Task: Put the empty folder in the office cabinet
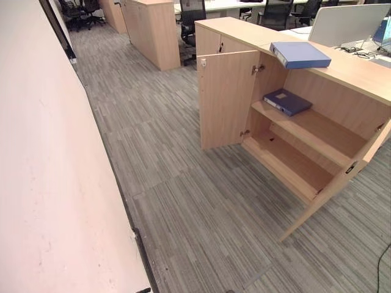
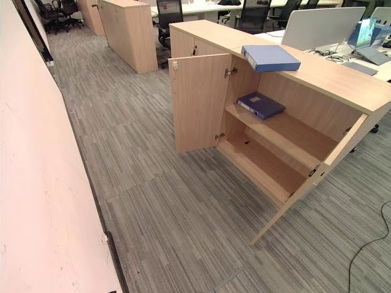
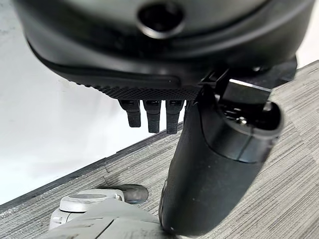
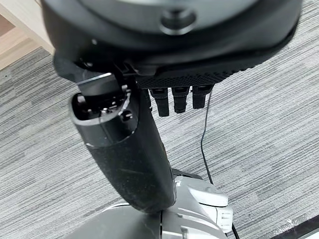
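Observation:
A light blue folder (image 1: 300, 54) lies flat on top of the wooden office cabinet (image 1: 360, 73), near its front edge. Both cabinet doors stand open. A darker blue folder (image 1: 287, 101) lies on the upper shelf (image 1: 317, 131) at its left end; the lower shelf (image 1: 287, 162) is bare. My left hand (image 3: 219, 164) hangs over the carpet beside the white wall, its fingers straight and holding nothing. My right hand (image 4: 124, 154) hangs over the carpet too, fingers straight and empty.
A white wall (image 1: 43, 183) runs along the left. The left cabinet door (image 1: 227, 101) and the right door (image 1: 342, 177) jut out over the grey carpet. Another cabinet (image 1: 153, 30), office chairs (image 1: 192, 12) and a desk with a monitor (image 1: 345, 24) stand behind.

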You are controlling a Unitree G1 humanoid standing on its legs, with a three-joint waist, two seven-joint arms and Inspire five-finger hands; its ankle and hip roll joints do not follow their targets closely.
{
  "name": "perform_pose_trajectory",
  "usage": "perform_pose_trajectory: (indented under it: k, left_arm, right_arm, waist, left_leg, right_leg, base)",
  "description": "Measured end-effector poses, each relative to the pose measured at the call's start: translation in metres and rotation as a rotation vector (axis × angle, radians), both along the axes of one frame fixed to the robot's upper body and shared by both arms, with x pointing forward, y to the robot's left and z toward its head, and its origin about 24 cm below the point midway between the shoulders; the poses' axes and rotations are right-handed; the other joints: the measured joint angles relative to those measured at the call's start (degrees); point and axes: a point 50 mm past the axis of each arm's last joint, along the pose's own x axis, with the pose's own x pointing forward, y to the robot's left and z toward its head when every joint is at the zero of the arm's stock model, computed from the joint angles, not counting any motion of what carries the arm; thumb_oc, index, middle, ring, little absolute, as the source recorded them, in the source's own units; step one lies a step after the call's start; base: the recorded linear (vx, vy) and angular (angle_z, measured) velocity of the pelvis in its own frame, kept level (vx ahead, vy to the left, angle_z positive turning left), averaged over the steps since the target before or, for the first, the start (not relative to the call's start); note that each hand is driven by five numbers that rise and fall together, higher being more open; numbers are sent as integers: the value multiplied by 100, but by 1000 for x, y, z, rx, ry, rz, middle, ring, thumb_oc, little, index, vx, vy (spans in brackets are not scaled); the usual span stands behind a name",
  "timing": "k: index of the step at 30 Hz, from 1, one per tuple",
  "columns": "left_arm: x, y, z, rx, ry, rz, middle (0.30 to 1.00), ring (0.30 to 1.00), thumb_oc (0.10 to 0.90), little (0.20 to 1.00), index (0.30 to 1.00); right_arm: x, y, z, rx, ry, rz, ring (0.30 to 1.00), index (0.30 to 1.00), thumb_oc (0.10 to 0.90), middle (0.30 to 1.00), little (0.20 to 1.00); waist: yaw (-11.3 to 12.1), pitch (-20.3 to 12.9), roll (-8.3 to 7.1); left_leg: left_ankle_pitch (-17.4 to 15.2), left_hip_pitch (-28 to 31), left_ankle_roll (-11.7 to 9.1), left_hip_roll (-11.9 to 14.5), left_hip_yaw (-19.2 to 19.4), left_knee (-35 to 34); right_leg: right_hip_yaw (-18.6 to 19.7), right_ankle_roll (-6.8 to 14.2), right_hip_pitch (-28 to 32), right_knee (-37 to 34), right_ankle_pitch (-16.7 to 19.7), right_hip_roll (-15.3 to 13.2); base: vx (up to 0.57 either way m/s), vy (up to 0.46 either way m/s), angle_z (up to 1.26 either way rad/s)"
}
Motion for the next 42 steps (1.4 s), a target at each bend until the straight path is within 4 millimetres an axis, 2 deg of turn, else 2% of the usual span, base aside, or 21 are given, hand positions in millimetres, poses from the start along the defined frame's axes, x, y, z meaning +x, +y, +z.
perform_pose_trajectory:
  k: [5, 11, 20, 42]
  left_arm:
    - [5, 0, 1, 28, 19, -153, 900, 900, 800, 900, 900]
    - [8, 3, 2, 39, 19, -226, 900, 900, 800, 900, 900]
    - [0, 4, 1, 34, 44, -209, 900, 900, 800, 900, 900]
    - [0, 5, 1, 33, 44, -200, 900, 900, 800, 900, 900]
  right_arm:
    - [0, 0, 0, 4, 2, 4, 900, 900, 800, 900, 900]
    - [-2, -1, 0, 7, 6, -5, 900, 900, 800, 900, 900]
    - [-15, -1, -1, 17, 44, -18, 900, 900, 800, 900, 900]
    - [-11, -1, -1, 21, 33, -3, 900, 900, 800, 900, 900]
  waist:
    - [-9, -16, 3]
    - [-11, -23, -2]
    - [-12, -178, -28]
    - [-21, -174, -38]
  left_leg:
    - [1, 1, 2, -1, 15, 0]
    - [0, -3, 3, -4, 26, -1]
    - [-1, -7, 5, -2, 75, -2]
    - [-4, -44, -1, 24, 117, -2]
  right_leg:
    - [43, -7, -10, 0, 23, 2]
    - [56, -15, -18, 1, 44, 0]
    - [74, -1, -37, 0, 62, 1]
    - [88, -5, -82, 2, 67, 16]
  base:
    - [-6, 4, -3]
    - [0, 0, 0]
    - [-1, -5, -2]
    - [8, -34, -1]
